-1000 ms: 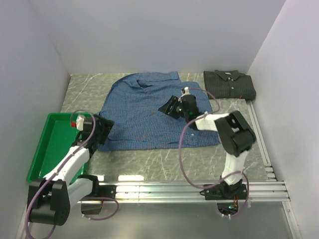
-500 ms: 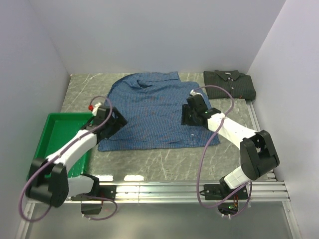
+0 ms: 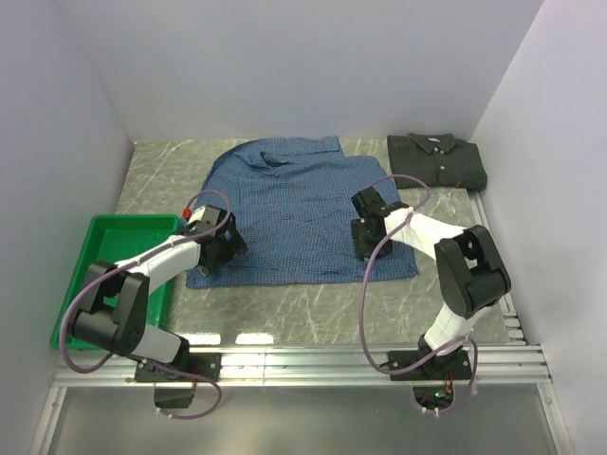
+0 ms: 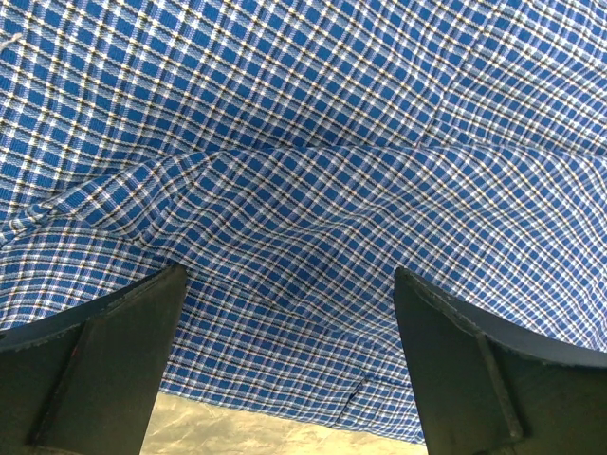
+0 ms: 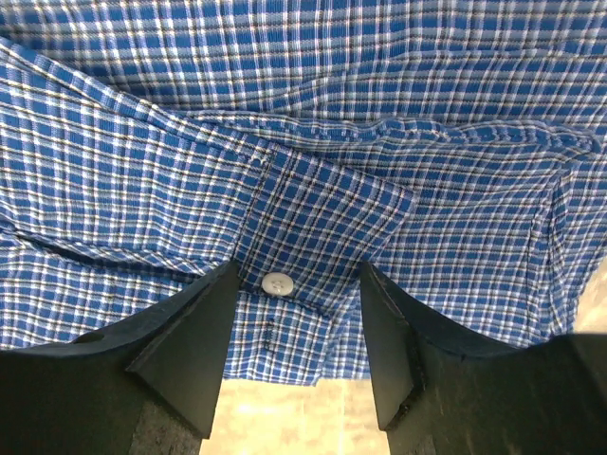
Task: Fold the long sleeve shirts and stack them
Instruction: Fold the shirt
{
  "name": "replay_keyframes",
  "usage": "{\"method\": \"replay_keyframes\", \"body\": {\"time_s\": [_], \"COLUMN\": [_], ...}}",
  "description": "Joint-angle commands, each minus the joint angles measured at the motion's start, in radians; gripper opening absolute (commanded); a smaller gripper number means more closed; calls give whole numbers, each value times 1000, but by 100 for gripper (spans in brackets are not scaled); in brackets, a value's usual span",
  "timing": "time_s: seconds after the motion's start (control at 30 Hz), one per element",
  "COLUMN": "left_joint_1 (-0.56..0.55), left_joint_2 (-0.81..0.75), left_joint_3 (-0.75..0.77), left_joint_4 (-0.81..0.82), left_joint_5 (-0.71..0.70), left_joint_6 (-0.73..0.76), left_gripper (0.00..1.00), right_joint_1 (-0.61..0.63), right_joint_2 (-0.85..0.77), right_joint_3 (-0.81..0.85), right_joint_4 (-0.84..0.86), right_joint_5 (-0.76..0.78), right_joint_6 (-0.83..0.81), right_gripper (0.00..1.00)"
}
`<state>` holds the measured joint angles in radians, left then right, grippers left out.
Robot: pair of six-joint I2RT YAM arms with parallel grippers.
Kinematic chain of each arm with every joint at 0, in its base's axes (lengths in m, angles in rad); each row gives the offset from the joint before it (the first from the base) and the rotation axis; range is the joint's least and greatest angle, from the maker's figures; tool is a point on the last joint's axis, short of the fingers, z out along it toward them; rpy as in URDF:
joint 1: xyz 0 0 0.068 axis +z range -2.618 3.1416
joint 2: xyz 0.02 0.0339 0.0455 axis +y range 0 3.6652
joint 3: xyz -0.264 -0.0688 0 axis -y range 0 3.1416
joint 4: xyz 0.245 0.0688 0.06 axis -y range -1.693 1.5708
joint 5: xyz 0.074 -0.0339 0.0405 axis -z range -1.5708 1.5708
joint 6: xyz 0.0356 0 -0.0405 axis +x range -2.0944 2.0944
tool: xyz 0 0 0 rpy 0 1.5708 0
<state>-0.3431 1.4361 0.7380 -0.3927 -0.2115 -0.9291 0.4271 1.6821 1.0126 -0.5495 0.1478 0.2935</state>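
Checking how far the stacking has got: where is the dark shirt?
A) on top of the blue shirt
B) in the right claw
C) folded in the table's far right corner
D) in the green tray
C: the dark shirt lies folded in the far right corner, while the right claw is over the spread blue shirt instead.
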Motion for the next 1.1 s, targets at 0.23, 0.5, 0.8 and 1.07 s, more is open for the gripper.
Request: {"method": "replay_keyframes", "body": {"time_s": [0.23,0.5,0.8,1.07], "left_joint_1": [-8,-103,-177,-209], "left_joint_2": [14,-172,-293,-136], "left_joint_3": [-94,-186,13,127], "left_joint_4": [-61,-80,-199,-69], "left_joint_5": [72,124,-51,-28], "left_joint_6": [-17,-88,-105,-70], "left_gripper": [99,99,99,98], "right_joint_1": [-11,-19,52,61], "right_joint_2": [4,-180,-383,-165], "right_joint_3": [-3,-86,-111,-75], "right_joint_4": [-243,-247,92,184], "right_joint_5": [-45,27,-80,-67], "right_joint_6": [82,173,194,197], "right_gripper": [63,65,62,62]}}
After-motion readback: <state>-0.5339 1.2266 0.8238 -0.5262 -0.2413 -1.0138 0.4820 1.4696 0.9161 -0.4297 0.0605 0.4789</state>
